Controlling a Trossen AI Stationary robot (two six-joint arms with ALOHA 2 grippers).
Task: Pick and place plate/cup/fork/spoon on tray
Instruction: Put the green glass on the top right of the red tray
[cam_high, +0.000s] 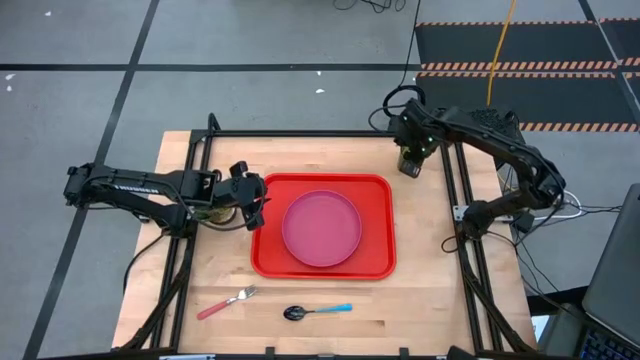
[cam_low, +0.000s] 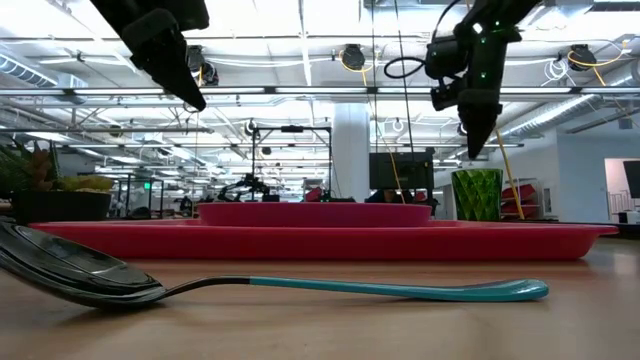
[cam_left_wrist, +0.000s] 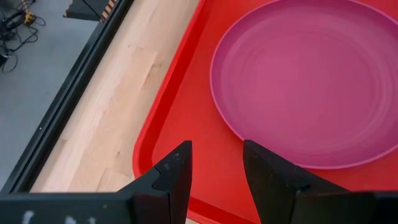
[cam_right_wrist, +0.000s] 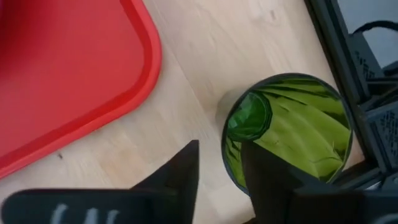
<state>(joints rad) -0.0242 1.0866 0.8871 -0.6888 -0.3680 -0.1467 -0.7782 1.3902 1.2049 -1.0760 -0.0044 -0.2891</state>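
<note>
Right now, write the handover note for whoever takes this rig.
Left gripper: open, empty, above the tray's left rim.
Right gripper: open, above the cup, not gripping it.
Done: plate sits on the tray.
Left: cup stands on the table off the tray's far right corner; fork and spoon lie on the table in front of the tray.

Tray (cam_high: 375, 262): glossy red plastic, smooth. Plate (cam_high: 321, 229): pink plastic, smooth, faint concentric rings. Cup (cam_right_wrist: 292, 134): translucent green, ribbed wall. Spoon (cam_low: 270, 285): polished dark metal bowl, glossy light blue handle. Table (cam_high: 420, 310): pale wood, matt, visible grain. Fork (cam_high: 227, 302): metal tines, pink-red handle.
</note>
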